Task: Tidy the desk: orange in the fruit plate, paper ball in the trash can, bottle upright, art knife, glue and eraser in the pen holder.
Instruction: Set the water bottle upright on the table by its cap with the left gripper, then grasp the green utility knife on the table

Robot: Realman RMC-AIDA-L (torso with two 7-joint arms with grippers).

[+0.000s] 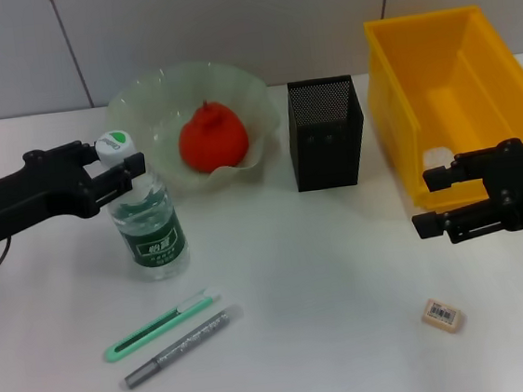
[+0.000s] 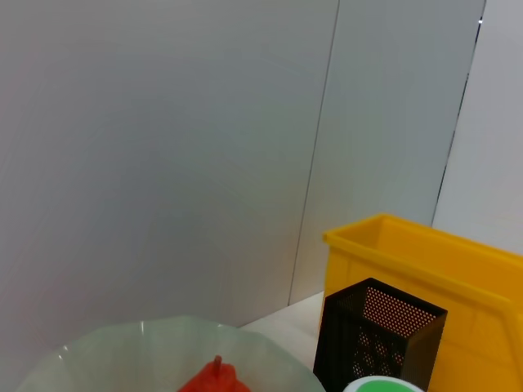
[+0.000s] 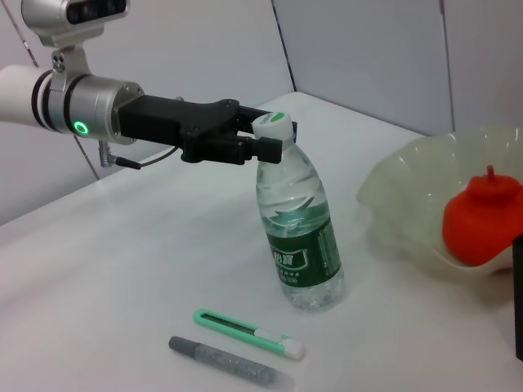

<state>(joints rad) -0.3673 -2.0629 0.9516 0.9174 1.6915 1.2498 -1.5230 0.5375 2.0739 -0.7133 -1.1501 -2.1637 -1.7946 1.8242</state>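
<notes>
The bottle (image 1: 150,231) stands upright on the desk (image 1: 328,292); it also shows in the right wrist view (image 3: 302,237). My left gripper (image 1: 133,172) is shut on its neck just under the white cap, also seen from the right wrist (image 3: 274,139). The orange (image 1: 211,138) lies in the fruit plate (image 1: 139,101). The art knife (image 1: 158,326) and the glue (image 1: 179,348) lie side by side in front of the bottle. The eraser (image 1: 442,315) lies at the front right. My right gripper (image 1: 428,202) is open and empty beside the trash can (image 1: 471,52). The pen holder (image 1: 327,137) stands between plate and bin. No paper ball clearly shows.
A pale patch shows low inside the trash can; I cannot tell what it is. A grey panelled wall runs close behind the desk. In the left wrist view the pen holder (image 2: 380,335) and trash can (image 2: 441,269) stand beyond the plate (image 2: 122,351).
</notes>
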